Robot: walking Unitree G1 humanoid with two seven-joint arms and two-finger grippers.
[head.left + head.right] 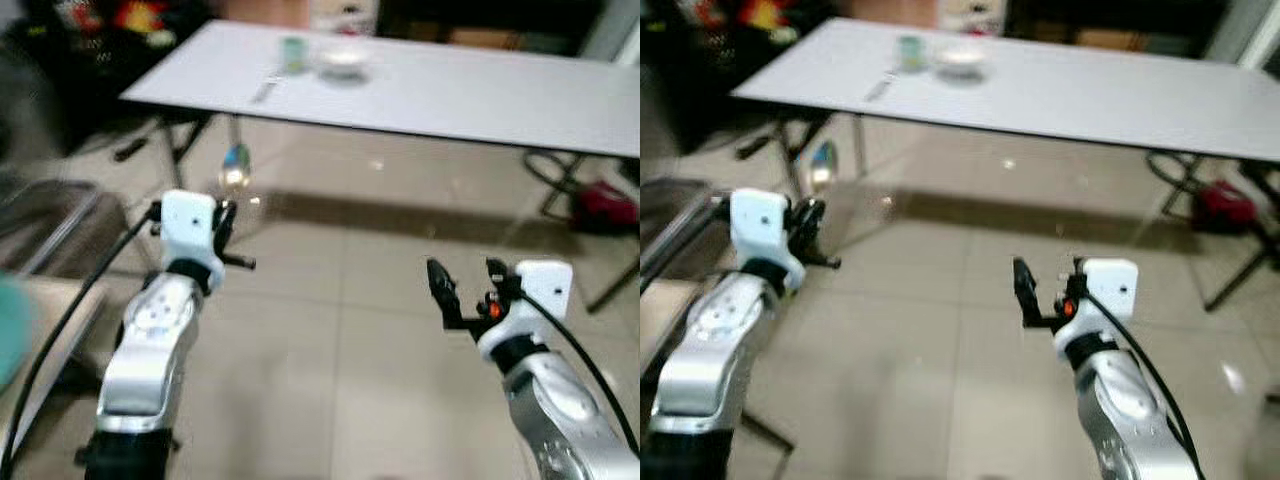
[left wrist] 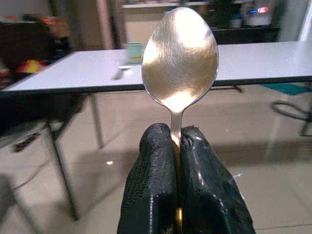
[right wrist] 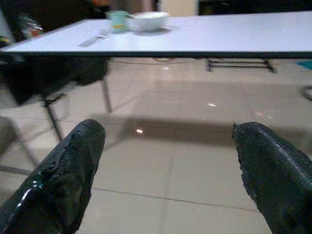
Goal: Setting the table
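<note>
My left gripper [image 2: 176, 140] is shut on the handle of a metal spoon [image 2: 180, 53], which stands upright with its bowl toward the white table [image 1: 450, 95]. In the eye views the spoon [image 1: 236, 166] sticks out past the left gripper [image 1: 226, 218], over the tiled floor and short of the table. My right gripper [image 1: 468, 280] is held up at the right, open, with nothing between its fingers [image 3: 73, 165]. At the table's far left end stand a green cup [image 1: 291, 52] and a white bowl [image 1: 343, 60], with a utensil [image 1: 266, 90] lying in front of the cup.
The table's legs [image 1: 234, 135] stand ahead on the left. A red object [image 1: 605, 205] and dark frames lie under the table's right end. A metal-framed chair [image 1: 50, 225] and a teal object [image 1: 10, 330] are close on my left. Tiled floor lies between me and the table.
</note>
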